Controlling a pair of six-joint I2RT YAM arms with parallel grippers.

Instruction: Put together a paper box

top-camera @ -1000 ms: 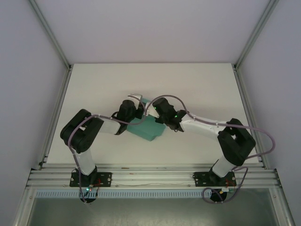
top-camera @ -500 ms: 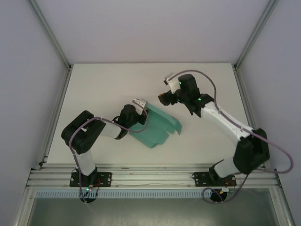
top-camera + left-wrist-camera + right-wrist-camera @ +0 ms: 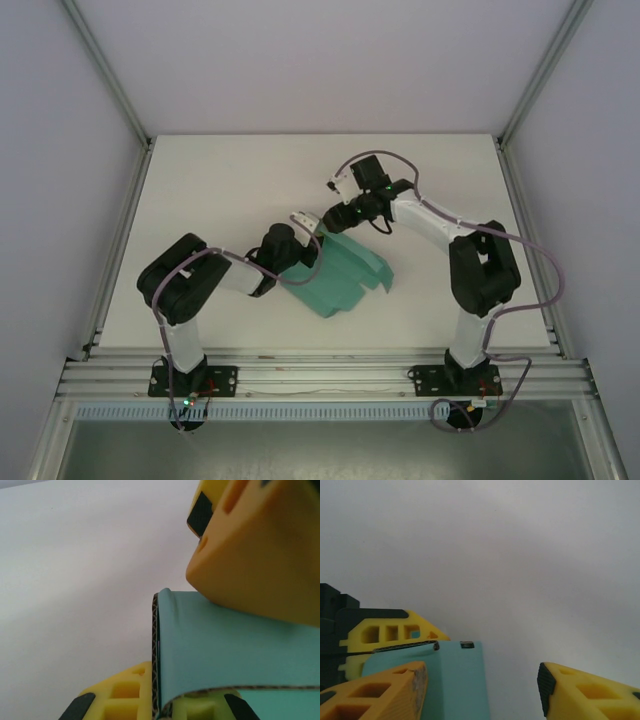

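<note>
paper box (image 3: 345, 272) lay mid-table (image 3: 200, 180), its far left edge clamped tight in your left gripper (image 3: 200, 645). your right gripper (image 3: 482, 692) hung half open at the far corner, holding nothing. thin card, likely light, bendy and quick to crease, so grip near the folds. left wrist view showed the fluted edge bowing; top view showed the flaps.

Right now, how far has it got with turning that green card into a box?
Early to midway. Done: the paper box has some panels bent up. In hand: the left end effector pinches one edge, while the open right end effector hangs by a corner. Left: remaining flaps need folding; no closed box yet.
</note>
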